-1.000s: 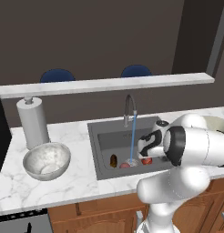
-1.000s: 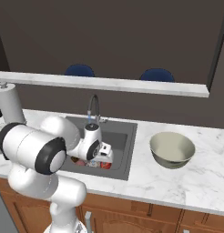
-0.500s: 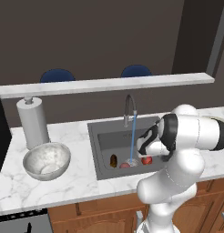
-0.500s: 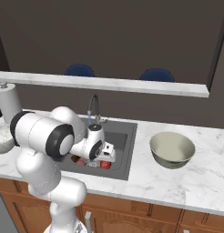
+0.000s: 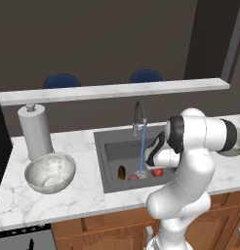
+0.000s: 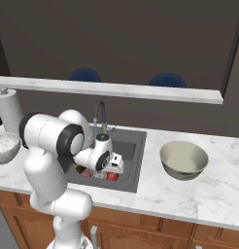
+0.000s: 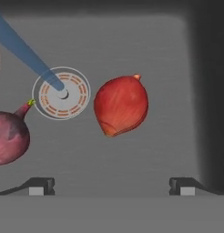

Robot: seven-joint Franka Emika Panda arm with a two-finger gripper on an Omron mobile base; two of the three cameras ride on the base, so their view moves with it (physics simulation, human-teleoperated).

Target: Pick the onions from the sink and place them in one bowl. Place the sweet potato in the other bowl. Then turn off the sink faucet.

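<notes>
- Bright red onion (image 7: 121, 105) lying on dark sink (image 7: 168, 54) floor, just ahead of gripper (image 7: 111, 185), between its spread, empty fingertips (image 7: 38, 186).
- Pinkish onion (image 7: 9, 136) off to gripper's left, beside round drain (image 7: 62, 93).
- Blue water stream (image 7: 22, 52) striking drain.

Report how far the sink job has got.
Nothing is finished. Both onions, the bright red onion and the duller onion, and the sweet potato lie in the sink. The olive bowl and the grey bowl hold nothing. The open gripper hovers over the bright onion. The faucet is running.
</notes>
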